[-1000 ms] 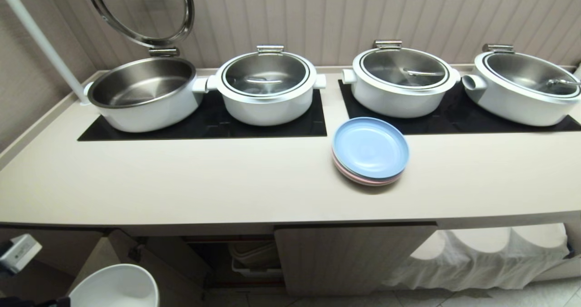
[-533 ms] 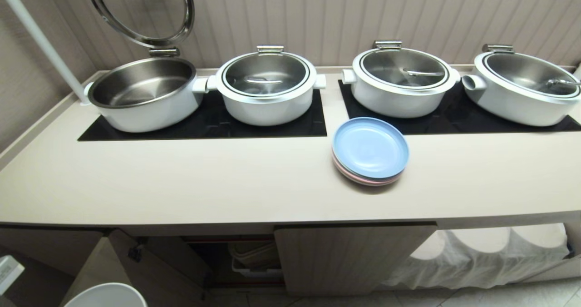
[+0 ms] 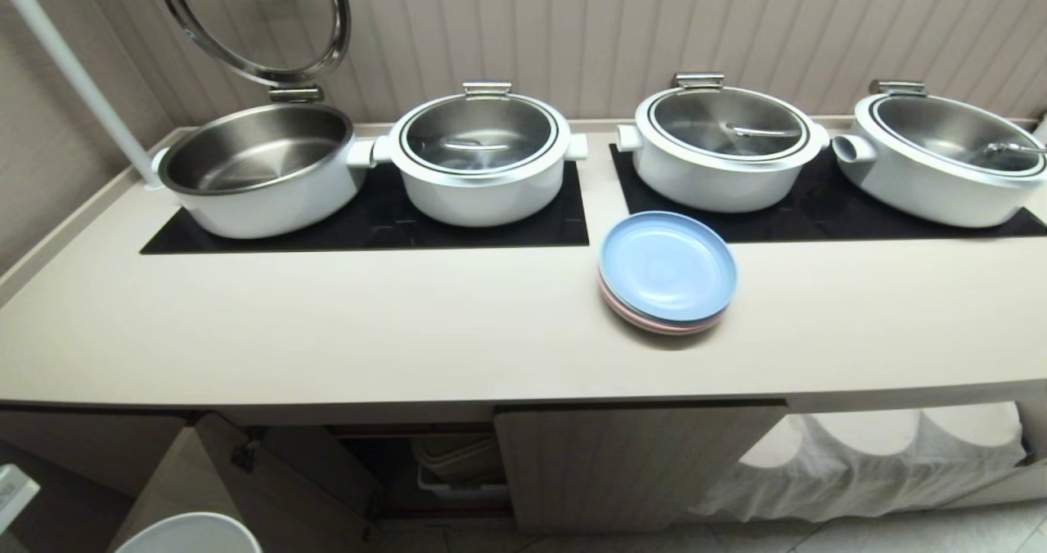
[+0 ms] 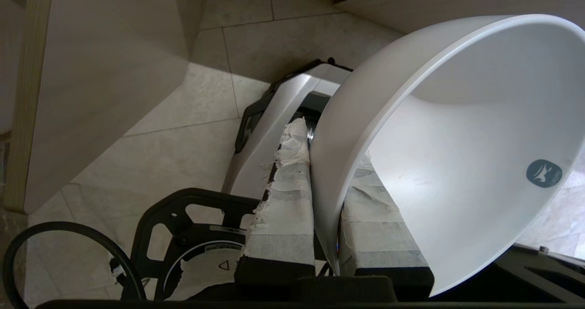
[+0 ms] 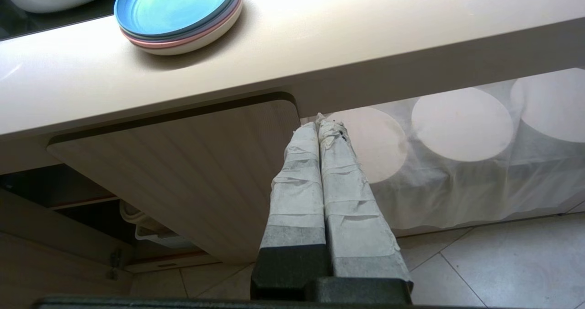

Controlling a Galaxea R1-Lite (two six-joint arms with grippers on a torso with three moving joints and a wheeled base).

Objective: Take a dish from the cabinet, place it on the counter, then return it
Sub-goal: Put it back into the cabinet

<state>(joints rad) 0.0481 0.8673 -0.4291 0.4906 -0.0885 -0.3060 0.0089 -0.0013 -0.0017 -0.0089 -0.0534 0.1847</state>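
The left hand was clamped on the rim of the dish, one taped finger outside the wall and the other inside. In the left wrist view the white bowl hung tilted over the tiled floor, beside the swung-open cabinet door. In the head view only a sliver of the dish showed at the lower left corner, below the front edge of the bench and in front of the open cabinet.

A second earlier more of the bowl had shown in that corner and it sat higher; it had since sunk lower and a little leftward, then barely shifted over the last half second. Nothing else had moved. The bench carried four white pots and a stack of blue and pink plates, but no bowl.

This suggests the dish was out of the cabinet and being carried, not yet set down; the lift onto the bench probably remained, followed by the return.

The right hand sat parked below the bench edge, its taped fingers pressed together on nothing, near the closed cabinet door.
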